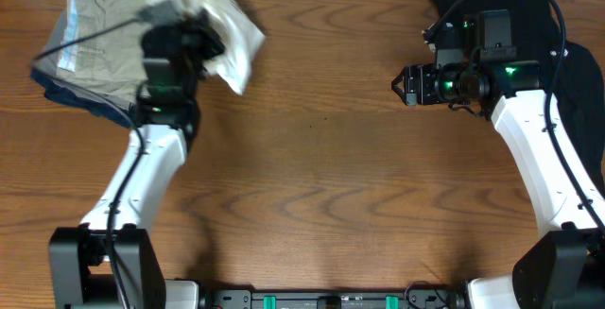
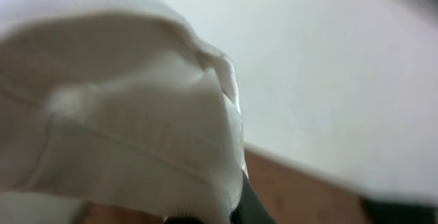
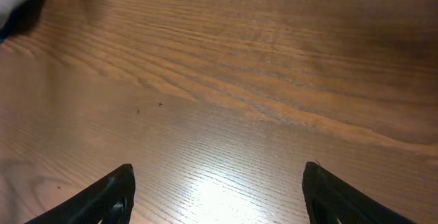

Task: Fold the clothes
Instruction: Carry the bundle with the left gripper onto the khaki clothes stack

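White cotton covers the left half of the left wrist view: the T-shirt (image 2: 137,114) is bunched right against the lens, soft and finely knit, with a stitched hem running across it and a rounded fold curling over at the top. Only a dark sliver of one finger (image 2: 254,207) shows beneath the cloth. The left gripper (image 1: 197,27) is closed, its jaws together on the gathered fabric, though the cloth hides the exact pinch.

From above, the T-shirt (image 1: 236,40) is a crumpled, blurred bundle at the far left part of the table (image 1: 321,177). Its long axis runs on a diagonal from the far edge down toward the table's middle, and the loose end points to the centre. The print on its front cannot be made out. Its upper part overlaps the edge of a folded pile (image 1: 95,35) of khaki, grey and navy cloth, flat and squared.

The right gripper (image 3: 219,168) has its two black, wedge-shaped fingers (image 3: 113,196) wide apart, holding nothing, over bare brown wood with wavy grain and a glossy patch of light. Seen from overhead, the right gripper (image 1: 402,86) points toward the left arm. Behind it a black garment (image 1: 572,25) lies rumpled at the far right corner.
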